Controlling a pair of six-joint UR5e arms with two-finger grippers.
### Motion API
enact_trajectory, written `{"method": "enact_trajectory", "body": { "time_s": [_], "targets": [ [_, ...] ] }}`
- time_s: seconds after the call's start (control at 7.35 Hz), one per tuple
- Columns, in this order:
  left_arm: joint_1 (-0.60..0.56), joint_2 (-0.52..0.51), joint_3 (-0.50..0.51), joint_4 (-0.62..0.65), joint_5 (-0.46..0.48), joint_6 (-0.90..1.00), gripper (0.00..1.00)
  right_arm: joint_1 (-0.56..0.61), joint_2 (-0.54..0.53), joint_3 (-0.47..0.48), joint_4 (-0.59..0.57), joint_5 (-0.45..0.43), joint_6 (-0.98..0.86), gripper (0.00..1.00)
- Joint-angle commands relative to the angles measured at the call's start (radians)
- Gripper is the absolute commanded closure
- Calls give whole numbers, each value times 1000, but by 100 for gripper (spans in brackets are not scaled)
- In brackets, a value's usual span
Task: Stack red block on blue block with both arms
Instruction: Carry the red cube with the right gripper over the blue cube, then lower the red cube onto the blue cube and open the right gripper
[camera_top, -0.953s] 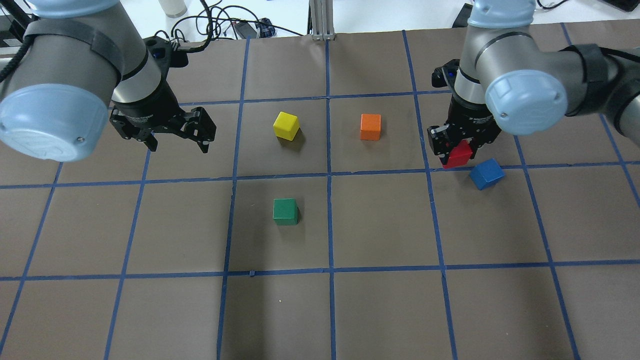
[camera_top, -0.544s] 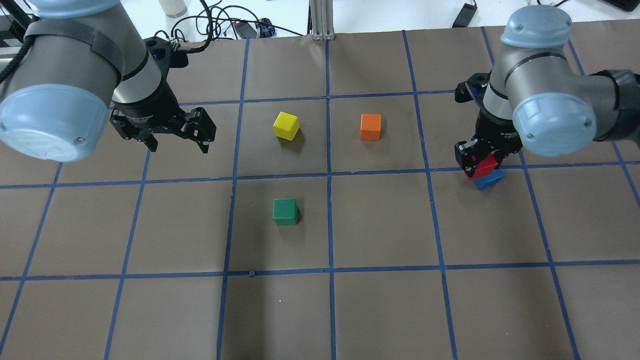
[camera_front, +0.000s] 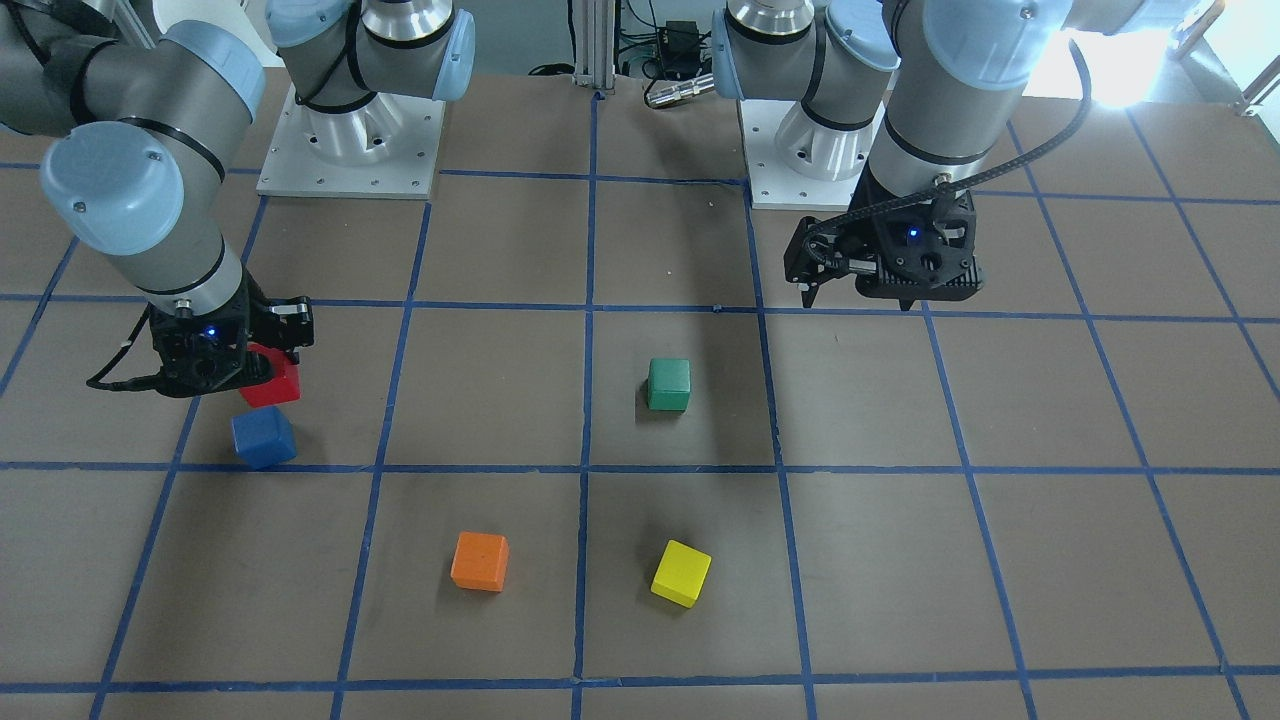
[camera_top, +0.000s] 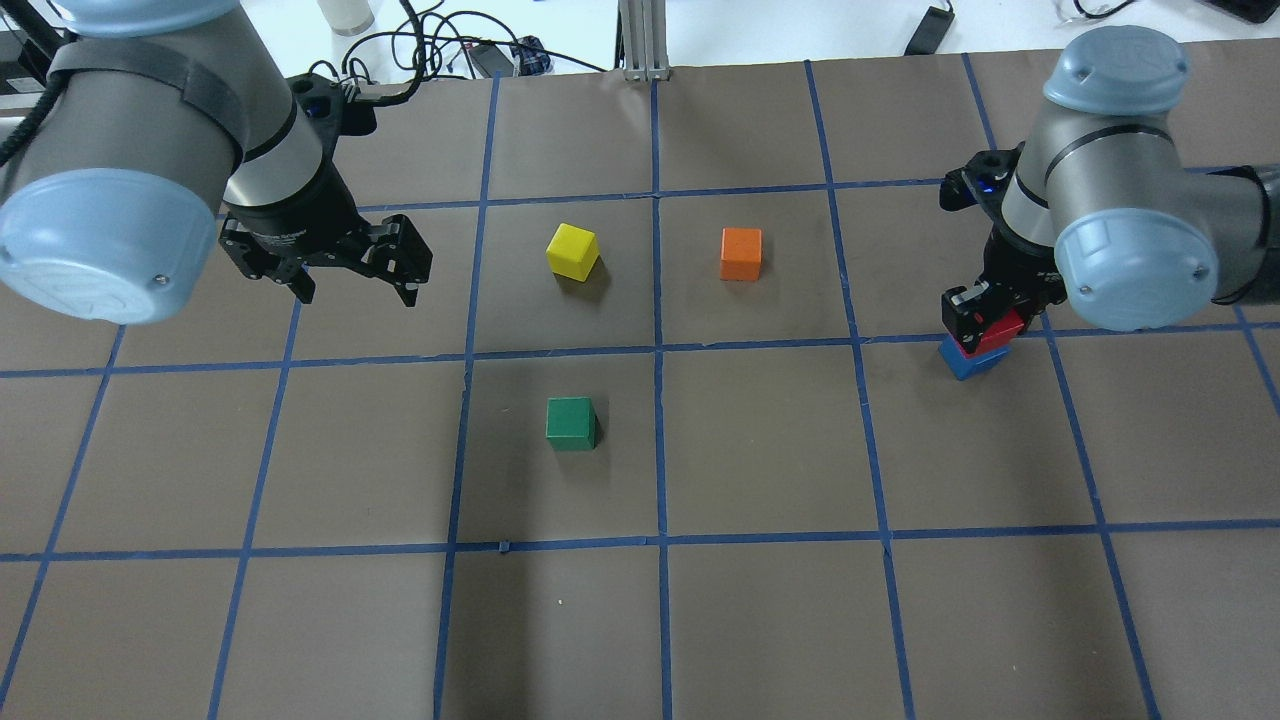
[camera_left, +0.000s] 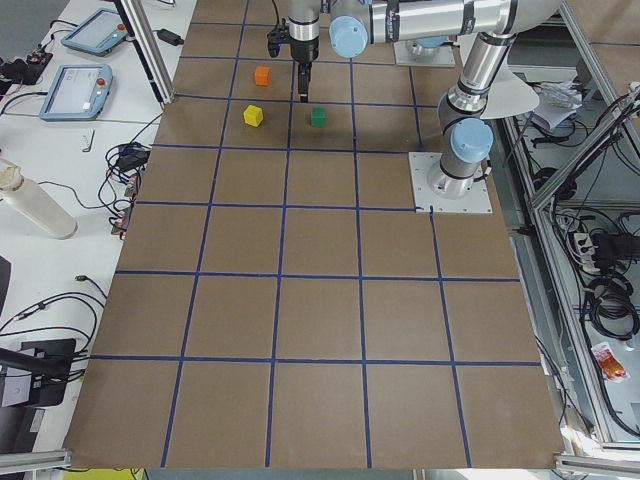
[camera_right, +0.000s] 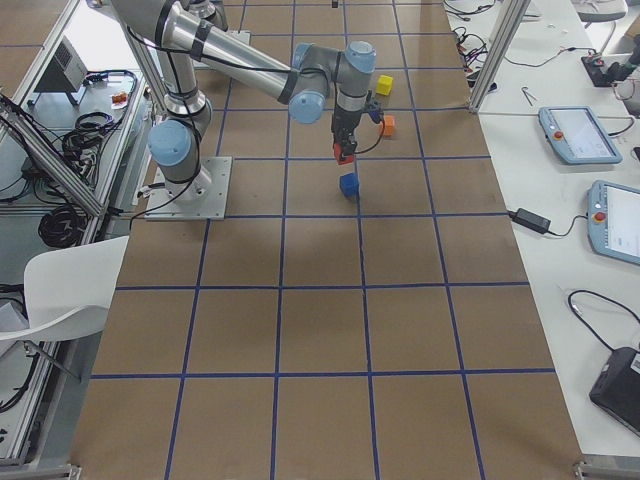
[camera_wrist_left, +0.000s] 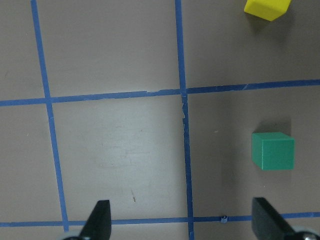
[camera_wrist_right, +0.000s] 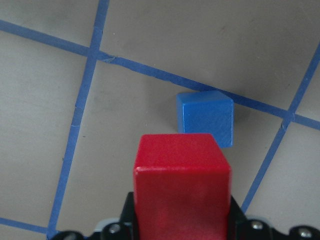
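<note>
My right gripper (camera_top: 985, 325) is shut on the red block (camera_top: 998, 331) and holds it in the air just above the blue block (camera_top: 968, 361). The blue block rests on the table by a tape line. In the front-facing view the red block (camera_front: 272, 380) hangs above and behind the blue block (camera_front: 264, 437). The right wrist view shows the red block (camera_wrist_right: 182, 185) in the jaws, with the blue block (camera_wrist_right: 205, 116) below and a little ahead. My left gripper (camera_top: 350, 285) is open and empty, high over the table's left part.
A green cube (camera_top: 571, 423) sits near the centre, a yellow cube (camera_top: 572, 251) and an orange cube (camera_top: 741, 254) farther back. Blue tape lines grid the brown table (camera_top: 760, 620). Cables lie beyond the far edge.
My right gripper has carried the red block to the right, from beside the blue block to over it. The left arm has not moved.
</note>
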Motion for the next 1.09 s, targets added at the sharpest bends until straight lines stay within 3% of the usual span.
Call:
{"method": "enact_trajectory", "body": {
  "time_s": [0.0,0.27,0.95],
  "targets": [
    [0,0,-2,0,0,1,0,-25,18,-4,-8,-4,-74,100],
    [0,0,0,0,0,1,0,-46,54,3,-82,-4,-124,100],
    [0,0,0,0,0,2,0,-66,73,25,-90,13,-86,99]
  ]
}}
